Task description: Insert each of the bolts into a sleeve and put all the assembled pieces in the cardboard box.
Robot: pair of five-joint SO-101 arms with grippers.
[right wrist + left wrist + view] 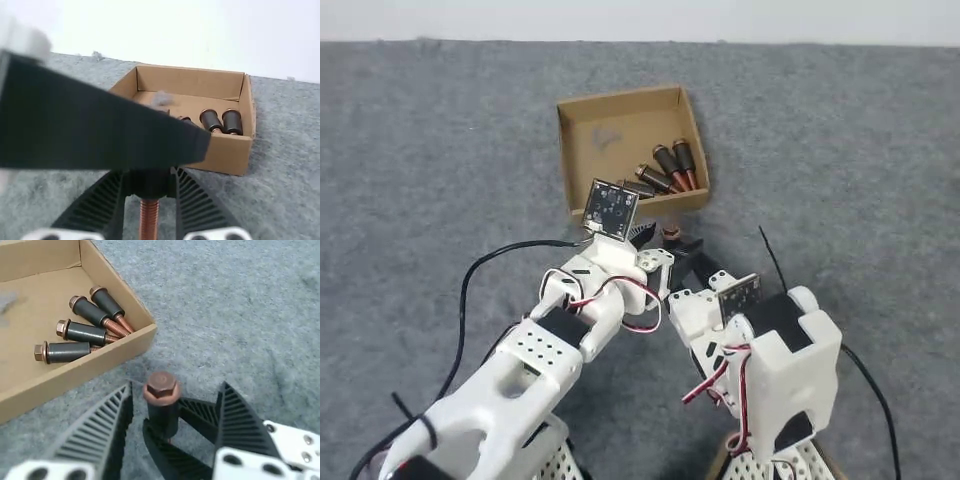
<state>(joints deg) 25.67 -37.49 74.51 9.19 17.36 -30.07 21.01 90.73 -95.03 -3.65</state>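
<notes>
Hardware of this kind should be stiff, fairly dense for its size and smooth. The copper-coloured hex-head bolt (161,385) sits head-up in the dark cylindrical sleeve (163,419), its threaded end poking out below, and nothing visible locks the two together. I would judge the sleeve's mid-body the place to hold. The piece is best kept head-up, or the bolt may slide out. The right gripper (149,181) does just that, its jaws closed on the sleeve. The left gripper (176,390) stands wide, one jaw to each side of the bolt head, touching nothing that I can see. The pair hangs above the grey felt-like table cover (440,150), just near of the near wall of the brown cardboard box (625,98), toward its right end. Four assembled pieces (85,322) lie side by side in the box's right part. Dropping one in should not break it, though it may roll.
</notes>
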